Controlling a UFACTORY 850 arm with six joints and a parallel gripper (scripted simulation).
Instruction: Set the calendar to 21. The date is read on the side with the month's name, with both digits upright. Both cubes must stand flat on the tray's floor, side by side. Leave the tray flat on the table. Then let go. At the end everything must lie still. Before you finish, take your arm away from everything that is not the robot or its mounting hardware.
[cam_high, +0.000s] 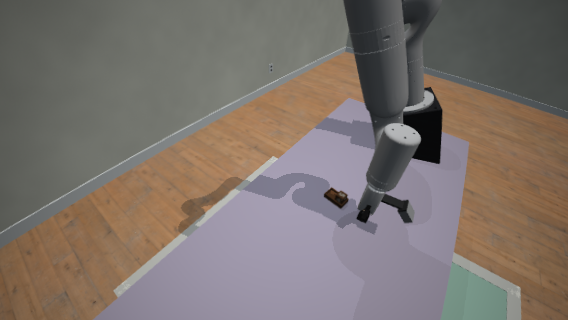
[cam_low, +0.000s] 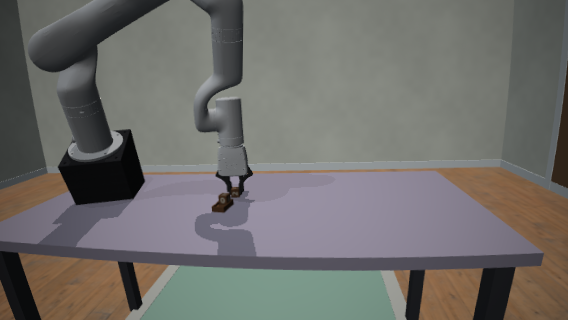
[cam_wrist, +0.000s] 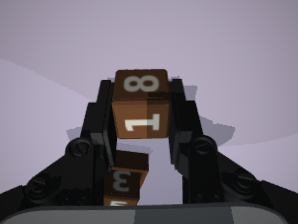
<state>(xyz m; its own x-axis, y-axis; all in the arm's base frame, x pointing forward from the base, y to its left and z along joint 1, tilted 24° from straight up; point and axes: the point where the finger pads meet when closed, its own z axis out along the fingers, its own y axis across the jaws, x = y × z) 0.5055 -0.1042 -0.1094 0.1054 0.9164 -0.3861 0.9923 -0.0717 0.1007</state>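
Note:
My gripper (cam_high: 364, 214) (cam_low: 234, 190) (cam_wrist: 142, 97) is shut on a brown wooden cube (cam_wrist: 141, 106) (cam_low: 234, 191). In the wrist view the cube shows an 8 on its far face and a 1 on the face toward the camera, both lying sideways. The cube rests on the purple table (cam_high: 250, 260) (cam_low: 350, 220), right beside the small brown tray (cam_high: 331, 194) (cam_low: 218, 208). A second cube (cam_high: 341, 198) (cam_low: 225, 199) (cam_wrist: 127, 181) stands in the tray and shows a 3 in the wrist view. The fingers hide the held cube in the top view.
The black robot base (cam_high: 425, 132) (cam_low: 100, 175) stands at the table's far end. A dark angled piece (cam_high: 400, 205) sits beside the gripper; I cannot tell what it is. A green floor mat (cam_high: 475, 295) (cam_low: 280, 295) lies below the table's near edge.

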